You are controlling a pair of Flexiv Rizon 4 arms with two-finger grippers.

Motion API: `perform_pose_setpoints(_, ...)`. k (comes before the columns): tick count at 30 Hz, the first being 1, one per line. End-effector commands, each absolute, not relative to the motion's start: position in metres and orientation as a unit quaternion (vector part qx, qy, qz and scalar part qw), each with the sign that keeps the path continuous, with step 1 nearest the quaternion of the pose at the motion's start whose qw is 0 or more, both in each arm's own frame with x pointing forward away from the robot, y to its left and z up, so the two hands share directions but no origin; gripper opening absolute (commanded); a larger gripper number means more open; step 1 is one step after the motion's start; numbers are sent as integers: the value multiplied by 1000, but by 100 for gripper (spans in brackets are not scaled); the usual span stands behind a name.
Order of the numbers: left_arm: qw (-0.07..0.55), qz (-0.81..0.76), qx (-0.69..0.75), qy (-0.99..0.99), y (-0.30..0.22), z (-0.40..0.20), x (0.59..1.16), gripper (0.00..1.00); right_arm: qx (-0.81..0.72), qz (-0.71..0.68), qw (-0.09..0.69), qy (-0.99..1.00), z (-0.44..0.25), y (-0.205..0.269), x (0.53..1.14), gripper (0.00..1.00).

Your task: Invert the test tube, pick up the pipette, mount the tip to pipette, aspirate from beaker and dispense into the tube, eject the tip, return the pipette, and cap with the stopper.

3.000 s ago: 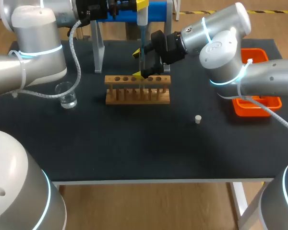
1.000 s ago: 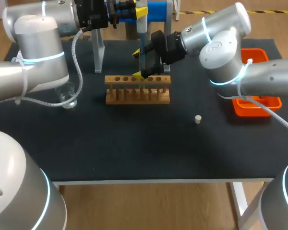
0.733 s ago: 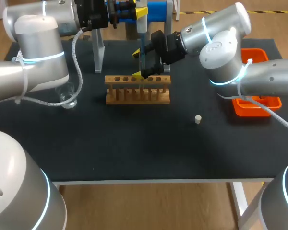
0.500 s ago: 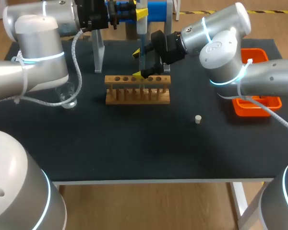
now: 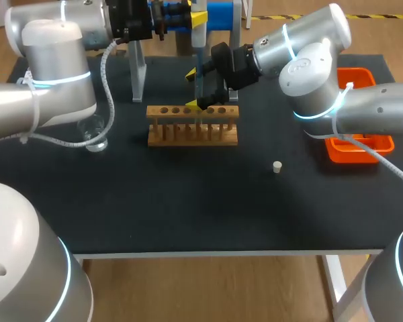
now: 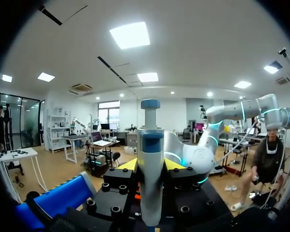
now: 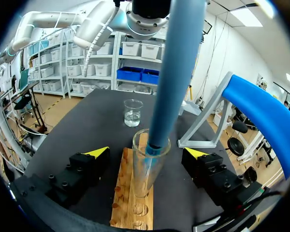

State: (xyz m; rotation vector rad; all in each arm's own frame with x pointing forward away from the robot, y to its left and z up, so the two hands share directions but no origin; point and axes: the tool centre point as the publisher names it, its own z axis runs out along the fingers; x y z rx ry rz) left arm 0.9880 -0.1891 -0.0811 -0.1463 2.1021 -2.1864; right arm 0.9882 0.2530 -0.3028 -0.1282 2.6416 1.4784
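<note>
On the counter (image 5: 188, 201), the wooden rack (image 5: 192, 127) is carrying the upright test tube (image 7: 144, 174), which is standing between the right end effector's (image 7: 147, 153) spread, non-touching fingers. The left end effector (image 6: 151, 166) is clamping the pipette (image 6: 150, 159), its lower end entering the tube's mouth. The stopper (image 5: 277, 167) is lying apart.

Black counter (image 5: 188, 201) beneath everything. Wooden rack (image 5: 193, 125) near the middle, toward the far side, set lengthwise from left to right, with a row of round holes along its top bar. Orange tray (image 5: 383, 143) at the right edge, well apart from the rack. Grey-legged stand (image 5: 140, 74) with a blue crossbar (image 5: 218, 13) at the far edge, behind the rack.
</note>
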Motion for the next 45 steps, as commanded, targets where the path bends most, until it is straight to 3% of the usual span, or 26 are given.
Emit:
perform_pose_setpoints(1,53,-717,-49,693,-191,-80,989,0,-42,487,56,871,-302,252,988,100)
perform_pose_setpoints(45,68,-713,-56,695,-193,-83,984,0,-42,487,56,871,-302,252,988,100)
